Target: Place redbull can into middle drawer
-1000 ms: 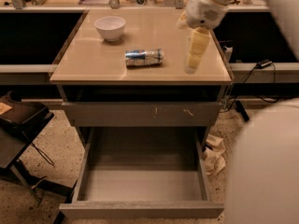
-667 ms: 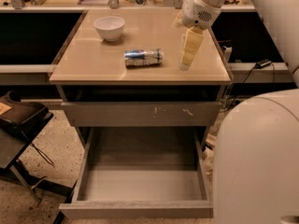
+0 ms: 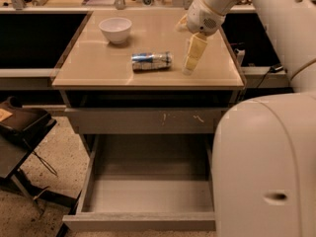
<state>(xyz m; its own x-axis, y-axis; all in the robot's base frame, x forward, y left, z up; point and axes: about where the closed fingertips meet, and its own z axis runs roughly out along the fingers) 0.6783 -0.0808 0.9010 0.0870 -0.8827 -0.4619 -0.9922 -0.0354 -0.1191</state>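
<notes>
I've got gripper [image 3: 191, 63] over table [image 3: 94, 65], R side; redbull can [image 3: 151, 61] lies just left, not touching. Grip state: open, empty.

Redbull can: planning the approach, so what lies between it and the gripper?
Only bare tabletop separates the redbull can from the gripper beside it, camera view.

no legible text, redbull can [image 3: 151, 61] markings unreadable

Dim warm light, speckled floor [image 3: 49, 154], perhaps a dark chair [image 3: 19, 125].
</notes>
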